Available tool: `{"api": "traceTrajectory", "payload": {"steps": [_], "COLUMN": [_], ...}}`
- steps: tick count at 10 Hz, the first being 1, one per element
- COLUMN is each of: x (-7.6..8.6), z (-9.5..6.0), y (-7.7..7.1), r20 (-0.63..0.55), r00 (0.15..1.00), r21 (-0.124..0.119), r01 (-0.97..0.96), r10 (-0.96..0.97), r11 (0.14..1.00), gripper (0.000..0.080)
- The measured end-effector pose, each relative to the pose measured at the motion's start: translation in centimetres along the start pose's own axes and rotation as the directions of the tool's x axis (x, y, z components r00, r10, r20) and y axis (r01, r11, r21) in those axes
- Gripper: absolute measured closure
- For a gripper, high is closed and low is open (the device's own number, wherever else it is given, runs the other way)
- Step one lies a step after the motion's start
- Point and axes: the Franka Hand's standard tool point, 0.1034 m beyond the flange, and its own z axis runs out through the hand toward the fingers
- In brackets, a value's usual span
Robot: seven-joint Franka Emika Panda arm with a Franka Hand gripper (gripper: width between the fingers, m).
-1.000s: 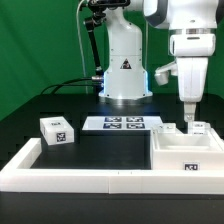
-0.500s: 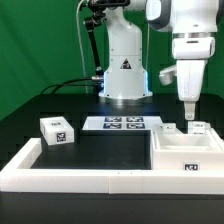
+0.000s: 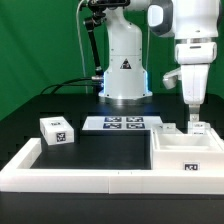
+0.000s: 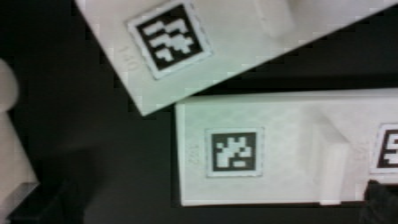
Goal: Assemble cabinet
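Over the exterior view's right side, the two-finger gripper (image 3: 189, 119) hangs just above the large white boxy plastic cabinet body (image 3: 182, 160) and a small white tagged block (image 3: 199, 128), jaws wide open; likely an approach, next needing an aligned descent.

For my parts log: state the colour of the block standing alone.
Drawer block: white, with a black-and-white square tag; best in the exterior view.

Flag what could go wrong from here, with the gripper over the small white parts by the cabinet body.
The gripper hangs just above small tagged blocks beside the cabinet body; an off-centre descent could knock one away rather than straddle it. The wrist view shows a tilted tagged piece close to a second tagged piece, so a finger might land on the neighbour.
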Motion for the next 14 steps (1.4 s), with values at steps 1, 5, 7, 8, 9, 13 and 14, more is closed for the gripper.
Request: {"api": "traceTrajectory", "payload": {"steps": [1, 5, 7, 8, 9, 13, 14], "x": [0.5, 0.9, 0.6, 0.6, 0.5, 0.2, 0.1], "z": [0.3, 2.3, 3.0, 3.2, 3.3, 3.6, 3.8], "y": [-0.7, -3.1, -3.6, -3.7, -3.7, -3.9, -4.0], "r20": [-0.017, -0.031, -0.028, -0.028, -0.027, -0.023, -0.021], "r00": [1.0, 0.999, 1.0, 1.0, 1.0, 1.0, 1.0], "r21": [-0.006, 0.017, 0.03, 0.034, 0.036, 0.043, 0.046], "r01": [-0.009, 0.007, 0.004, 0.002, 0.0, -0.003, -0.004], "r10": [0.009, -0.006, -0.003, -0.001, 0.001, 0.004, 0.005], "r11": [1.0, 1.0, 1.0, 0.999, 0.999, 0.999, 0.999], "gripper": [0.0003, 0.0003, 0.0003, 0.0003, 0.0116, 0.0489, 0.0628]}}
